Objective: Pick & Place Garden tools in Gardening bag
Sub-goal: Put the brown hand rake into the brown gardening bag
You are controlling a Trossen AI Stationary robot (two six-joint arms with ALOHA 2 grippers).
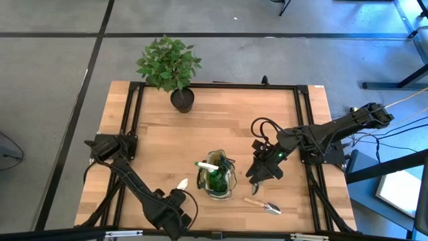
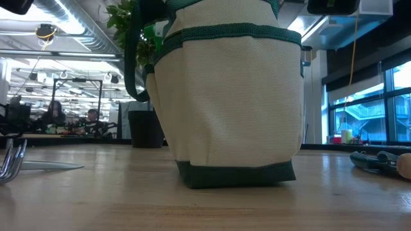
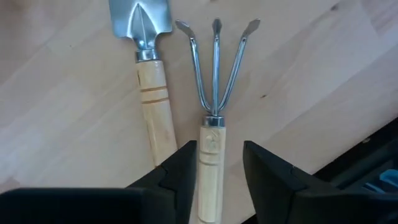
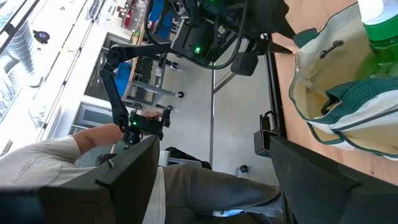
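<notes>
1. Left end effector (image 3: 214,177) sits low at the bottom centre of the high view, its fingers straddling the wooden handle of the hand fork (image 3: 214,93); whether they actually pinch it, I can't tell.
2. A trowel (image 3: 148,74) lies just beside the fork on the counter (image 3: 74,143).
3. Gardening bag (image 1: 217,175) stands mid-counter, the green spray bottle (image 1: 212,175) already inside.
4. Right end effector (image 1: 261,173) hovers right of the bag, fingers spread, empty.
5. Another trowel (image 1: 263,205) waits at lower right.
6. Step in hand: grasping the fork. Next call: firm grip, lift, carry it to the bag.

Cream bag (image 2: 231,96) with green trim, green spray bottle (image 4: 382,37), pale wooden-handled silver fork (image 3: 214,93)
</notes>
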